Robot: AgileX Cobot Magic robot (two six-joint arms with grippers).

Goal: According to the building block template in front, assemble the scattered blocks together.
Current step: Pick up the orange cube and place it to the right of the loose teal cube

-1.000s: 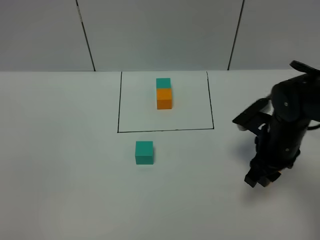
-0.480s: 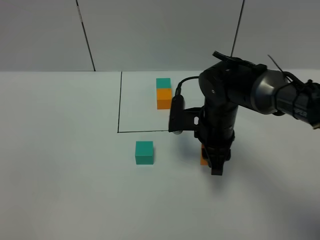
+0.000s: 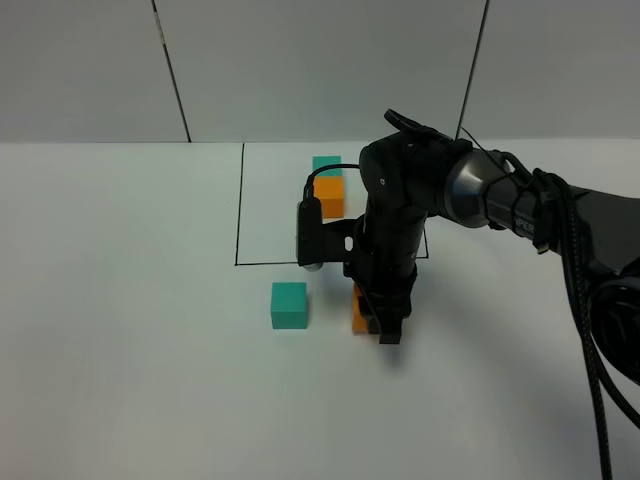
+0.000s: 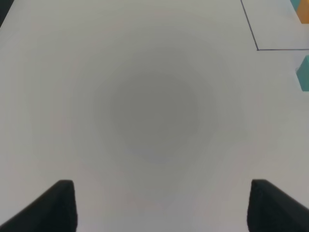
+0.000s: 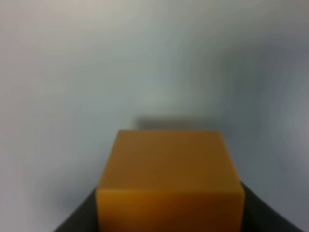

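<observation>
The template is a teal cube (image 3: 326, 165) joined to an orange cube (image 3: 330, 197) inside a thin black drawn rectangle (image 3: 237, 210); my right arm partly hides it. The loose teal cube (image 3: 289, 305) sits on the table in front of the frame. My right gripper (image 3: 383, 323) is shut on the loose orange cube (image 3: 359, 310) and holds it low, just right of the teal cube with a small gap. In the right wrist view the orange cube (image 5: 169, 179) fills the space between the fingers. My left gripper (image 4: 161, 198) is open and empty; the teal cube (image 4: 304, 72) shows at that view's edge.
The white table (image 3: 130, 330) meets a grey panelled wall at the back. My right arm (image 3: 500, 200) and its cables stretch in from the right across the frame's right side. The left arm is out of the exterior view.
My right arm has swept left from the table's right side, carrying the orange cube to just right of the loose teal cube. The teal cube and template have not moved.
</observation>
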